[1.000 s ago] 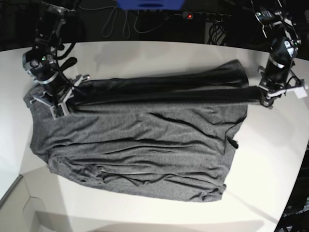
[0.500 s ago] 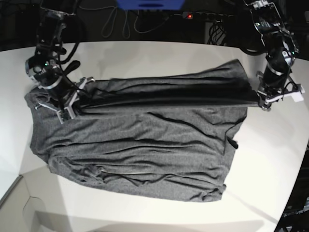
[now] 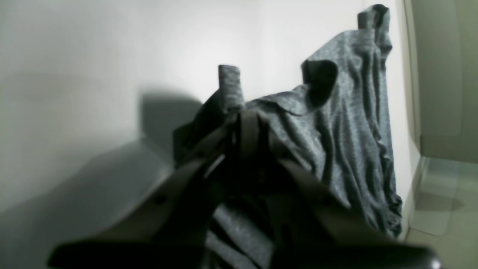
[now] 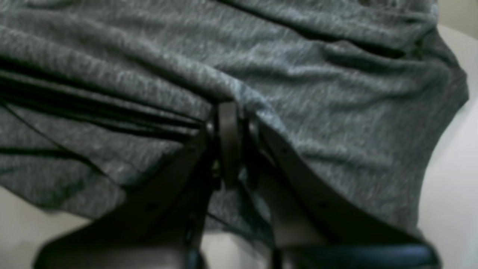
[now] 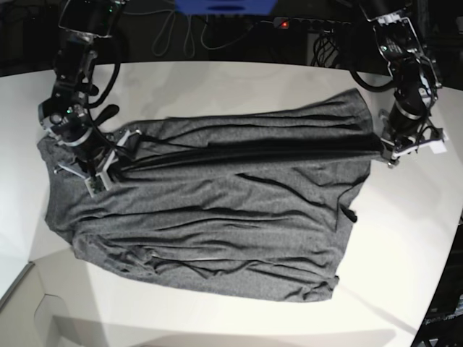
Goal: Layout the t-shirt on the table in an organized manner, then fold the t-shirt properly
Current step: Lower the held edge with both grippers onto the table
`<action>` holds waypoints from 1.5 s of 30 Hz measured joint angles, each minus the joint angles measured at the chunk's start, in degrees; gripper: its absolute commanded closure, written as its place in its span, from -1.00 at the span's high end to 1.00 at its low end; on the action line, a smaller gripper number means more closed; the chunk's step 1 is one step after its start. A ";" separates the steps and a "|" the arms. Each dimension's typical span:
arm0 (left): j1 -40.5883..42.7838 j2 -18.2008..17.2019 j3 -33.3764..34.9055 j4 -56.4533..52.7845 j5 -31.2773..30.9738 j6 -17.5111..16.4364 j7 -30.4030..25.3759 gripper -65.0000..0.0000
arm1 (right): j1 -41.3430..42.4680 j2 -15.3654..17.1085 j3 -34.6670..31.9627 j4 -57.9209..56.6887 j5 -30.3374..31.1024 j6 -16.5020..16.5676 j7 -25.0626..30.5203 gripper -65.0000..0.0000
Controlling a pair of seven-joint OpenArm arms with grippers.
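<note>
The dark grey t-shirt (image 5: pixel 217 217) lies wrinkled and spread wide across the white table (image 5: pixel 239 79). At its right edge in the base view, my left gripper (image 5: pixel 387 148) is shut on a pinch of the cloth. My right gripper (image 5: pixel 112 163) is shut on the cloth at the shirt's left edge. A taut dark fold runs between the two grips. In the left wrist view the left gripper (image 3: pixel 242 116) pinches a tuft, and the t-shirt (image 3: pixel 347 123) hangs beyond it. The right wrist view shows the right gripper (image 4: pixel 229 112) closed on a ridge of the t-shirt (image 4: pixel 298 74).
Cables and a power strip with a red light (image 5: pixel 283 24) lie past the table's back edge. The table's curved edge runs close at the front left (image 5: pixel 29 275) and at the right (image 5: pixel 452 217).
The right gripper has shifted slightly toward the front and inward, still holding the cloth. The left arm has come down a little. The taut fold between them now slants and looks thinner.
</note>
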 measured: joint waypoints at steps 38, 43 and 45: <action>10.54 5.97 -0.55 12.04 10.43 0.02 9.07 0.02 | -4.81 -2.69 7.08 5.77 -0.04 -0.04 -0.22 0.13; 9.35 5.92 -0.39 11.96 12.04 0.04 9.20 0.02 | -5.84 -2.69 7.13 5.75 0.00 -0.02 -0.46 0.13; 8.39 5.92 -0.28 11.93 12.63 0.02 9.25 0.02 | -5.68 -2.69 7.10 5.75 0.02 -0.02 -0.33 0.13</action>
